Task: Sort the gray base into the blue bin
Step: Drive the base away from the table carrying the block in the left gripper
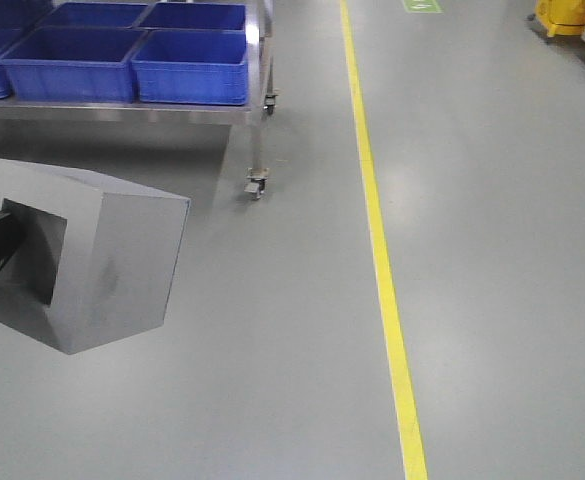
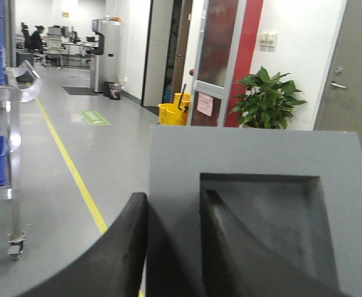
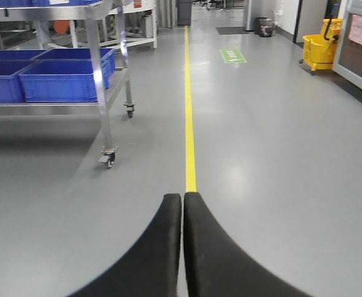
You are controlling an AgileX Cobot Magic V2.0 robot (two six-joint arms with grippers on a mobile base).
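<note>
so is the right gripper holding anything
No, the right gripper is closed tight with nothing between its jaws.

The gray base (image 1: 102, 265), a matte cube-like block with a square recess in one face, hangs tilted above the floor, one recess wall pinched by the left gripper (image 2: 173, 207); the blue bin (image 1: 190, 68) sits well apart on a steel shelf (image 1: 122, 112)
</note>
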